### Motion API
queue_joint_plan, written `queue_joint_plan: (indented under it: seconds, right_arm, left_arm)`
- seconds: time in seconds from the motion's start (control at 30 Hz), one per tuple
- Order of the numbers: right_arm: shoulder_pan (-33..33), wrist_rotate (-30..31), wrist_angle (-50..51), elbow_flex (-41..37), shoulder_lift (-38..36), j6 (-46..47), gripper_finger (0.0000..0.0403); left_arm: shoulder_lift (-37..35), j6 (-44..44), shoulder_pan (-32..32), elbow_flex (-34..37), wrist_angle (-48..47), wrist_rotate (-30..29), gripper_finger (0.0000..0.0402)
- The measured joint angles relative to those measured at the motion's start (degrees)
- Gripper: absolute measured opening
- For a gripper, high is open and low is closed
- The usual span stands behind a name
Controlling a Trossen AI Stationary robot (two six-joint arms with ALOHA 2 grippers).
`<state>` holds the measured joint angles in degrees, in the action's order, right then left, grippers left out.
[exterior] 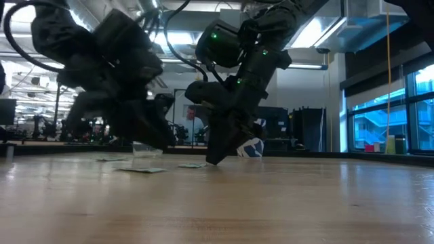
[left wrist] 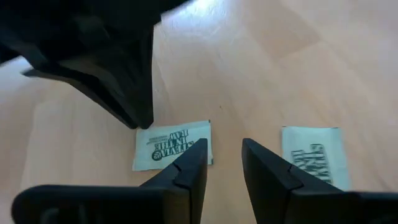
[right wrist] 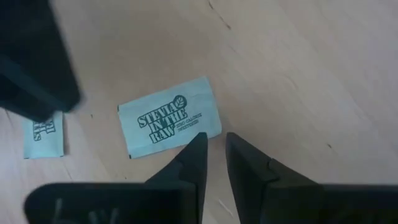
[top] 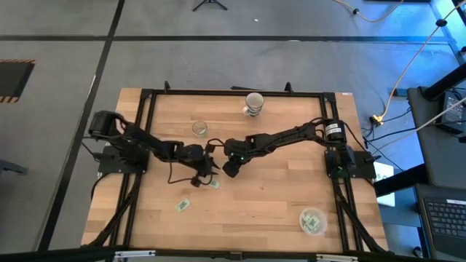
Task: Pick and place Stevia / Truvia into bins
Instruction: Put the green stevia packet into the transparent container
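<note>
Presently: flat white-and-green paper Stevia sachets, featherlight, limp, flush on the wooden worktop mid-centre; best pinched by an edge. Left claw and right claw both narrowly parted, empty, just above them. Clear round plastic bin near the front-right corner.

Seen from directly overhead, the pale wooden slatted table fills the high view, both arms meeting mid-table. The low view sits at tabletop height, looking level across the boards into the room behind. Each wrist camera peers steeply down, very close (past its own dark fingers), and both share one white green-printed paper sachet.
</note>
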<state>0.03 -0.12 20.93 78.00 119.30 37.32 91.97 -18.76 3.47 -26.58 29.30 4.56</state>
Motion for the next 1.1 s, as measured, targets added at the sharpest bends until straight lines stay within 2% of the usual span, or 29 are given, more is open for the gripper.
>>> queue_joint_plan:
  seconds: [0.2, 0.4, 0.67, 1.1]
  right_arm:
    - [0.00, 0.04, -0.11, 0.00, -0.04, -0.02, 0.0062]
    - [0.00, 0.00, -0.17, 0.00, -0.04, -0.04, 0.0062]
    - [0.00, -0.04, -0.57, 0.00, -0.04, -0.04, 0.0062]
    - [-0.31, -1.69, -2.88, 0.00, -0.11, -0.01, 0.0062]
  left_arm:
    - [5.45, -1.81, -0.02, -3.22, 0.11, -1.82, 0.0092]
    - [8.15, -0.31, -0.38, -5.09, 0.09, -0.79, 0.0096]
    - [11.13, 9.44, -1.75, -5.52, 0.81, 1.55, 0.0054]
    - [11.25, 8.56, -1.75, -5.41, 0.22, 1.31, 0.0009]
